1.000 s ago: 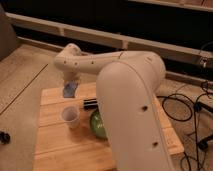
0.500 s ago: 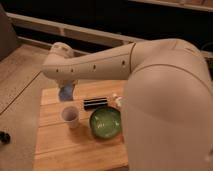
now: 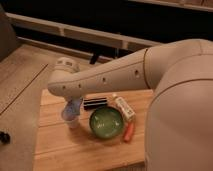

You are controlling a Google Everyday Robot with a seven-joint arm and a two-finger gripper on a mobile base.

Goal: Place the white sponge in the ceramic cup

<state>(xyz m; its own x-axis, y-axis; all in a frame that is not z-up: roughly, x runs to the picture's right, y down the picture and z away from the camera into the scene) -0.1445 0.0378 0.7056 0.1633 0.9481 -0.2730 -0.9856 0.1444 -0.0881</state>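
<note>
The white sponge lies flat on the wooden table, just behind and to the right of the green bowl. The ceramic cup stands left of the bowl, and the gripper in front of it hides most of it. My gripper hangs from the wrist at the end of the big white arm, directly over the cup. It is shut and holds a thin blue thing. The sponge is about a bowl's width to the right of the gripper.
A glossy green bowl sits mid-table. A black cylinder lies behind it, between cup and sponge. An orange carrot-like piece rests at the bowl's right. The white arm spans the right of the view. Floor lies to the left.
The arm has swung lower across the view, and the gripper has come up from behind the cup to right over it. The sponge, bowl and cylinder have stayed put.
</note>
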